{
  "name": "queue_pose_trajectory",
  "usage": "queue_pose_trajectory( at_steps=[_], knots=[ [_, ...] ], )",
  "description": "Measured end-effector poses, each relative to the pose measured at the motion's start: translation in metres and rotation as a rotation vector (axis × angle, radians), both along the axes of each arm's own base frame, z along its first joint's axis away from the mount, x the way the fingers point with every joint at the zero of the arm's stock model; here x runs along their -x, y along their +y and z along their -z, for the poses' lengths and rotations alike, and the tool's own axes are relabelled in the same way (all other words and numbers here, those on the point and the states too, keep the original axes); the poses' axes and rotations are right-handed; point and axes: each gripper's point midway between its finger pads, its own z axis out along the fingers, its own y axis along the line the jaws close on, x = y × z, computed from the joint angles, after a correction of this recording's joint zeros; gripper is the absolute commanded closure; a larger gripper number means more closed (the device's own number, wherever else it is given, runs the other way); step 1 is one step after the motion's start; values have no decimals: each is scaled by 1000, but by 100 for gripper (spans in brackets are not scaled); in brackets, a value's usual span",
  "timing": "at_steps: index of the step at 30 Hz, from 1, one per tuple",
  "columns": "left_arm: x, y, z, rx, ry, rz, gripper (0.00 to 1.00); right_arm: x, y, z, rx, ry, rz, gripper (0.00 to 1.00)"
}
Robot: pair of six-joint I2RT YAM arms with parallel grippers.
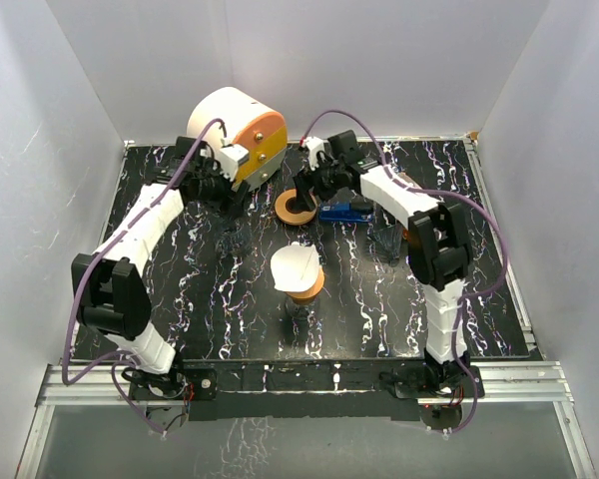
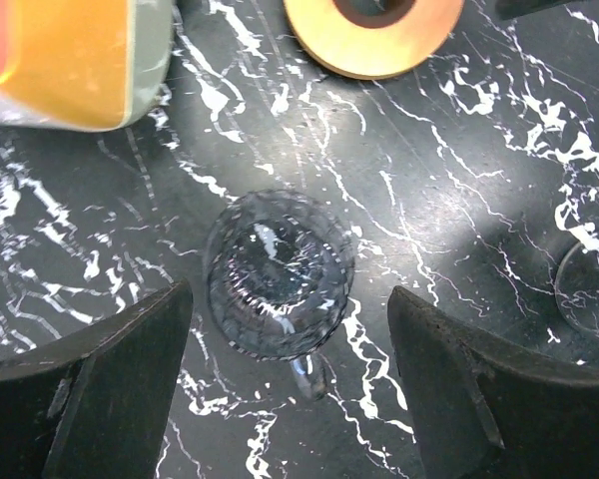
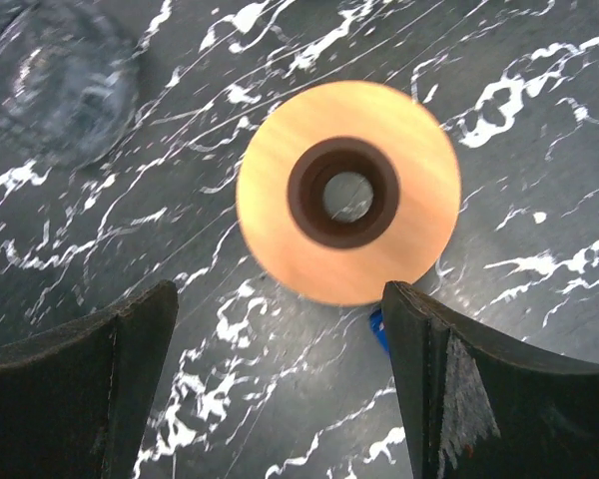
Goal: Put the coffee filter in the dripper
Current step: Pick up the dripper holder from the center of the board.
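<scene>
Two grippers, we count. Left gripper (image 2: 290, 299) — jaws apart, hovering over one clear glass dripper (image 2: 280, 271), no contact seen. Right gripper (image 3: 280, 289) — jaws wide, hovering over one wooden ring (image 3: 347, 192). One white coffee filter (image 1: 294, 265) sits mid-table atop orange-rimmed holder (image 1: 309, 290), apart from dripper. One big white-and-orange cylinder (image 1: 238, 128) at back left. One blue item (image 1: 344, 212) just beside ring. Second glass piece (image 1: 384, 239) near right arm, kind unclear. Tabletop (image 1: 230, 319) black with white veining; three white walls (image 1: 379, 60) enclose it.

Left tool (image 2: 290, 299), right tool (image 3: 280, 294) extended forward, pointing down (jaws of both wide apart)
</scene>
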Motion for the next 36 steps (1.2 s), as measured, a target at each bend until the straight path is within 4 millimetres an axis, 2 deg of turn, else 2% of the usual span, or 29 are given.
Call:
queue_pose_trajectory(
  at_steps=[5,8,18,23,29,36],
  knots=[
    [-4,19,-20,10,-54,-59,21,-30,13,15,81,-41,85,15],
    [-3,22,-28,15,-76,-64,21,-43,14,26,139,-64,139,14],
    [1,24,-34,16,-91,-66,20,-67,7,71,258,-66,220,15],
    [1,26,-33,15,-90,-71,19,-69,4,83,286,-53,230,24],
    [4,31,-25,10,-69,-81,19,-74,5,86,290,-60,232,36],
    [6,50,-26,0,-76,-130,15,-71,7,92,284,-43,212,53]
  ],
)
